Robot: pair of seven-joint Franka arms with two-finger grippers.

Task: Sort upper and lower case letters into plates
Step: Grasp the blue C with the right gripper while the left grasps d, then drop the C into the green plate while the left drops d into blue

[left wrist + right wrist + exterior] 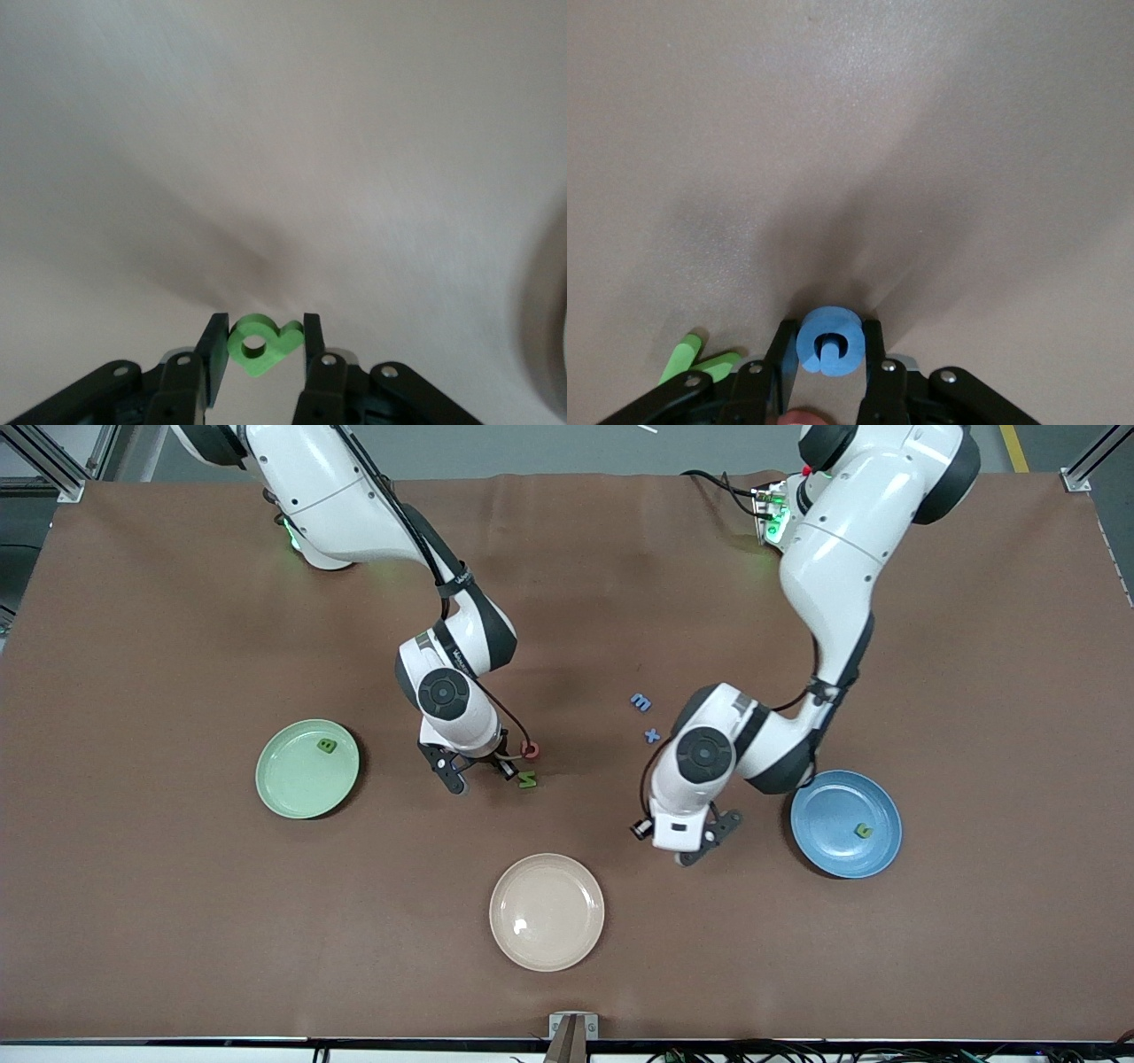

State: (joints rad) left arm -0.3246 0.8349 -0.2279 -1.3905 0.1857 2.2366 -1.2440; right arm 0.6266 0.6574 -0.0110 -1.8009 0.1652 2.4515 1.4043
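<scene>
Letters lie scattered between two plates: a green B [327, 746] sits in the light green plate [283, 788], a green letter [862, 831] too small to read in the blue plate [819, 841]. The blue m [640, 702] and blue x [652, 735] lie on the table [177, 921] beside the left arm. The left gripper [261, 350], hidden under its wrist in the front view, is closed on a green p [263, 344]. The right gripper [830, 347] clamps a blue G [829, 341], unseen from the front. The red round letter [531, 750] and green N [528, 780] are partly cut off beside it. A cream-beige plate [576, 948] stands nearest the front camera.
</scene>
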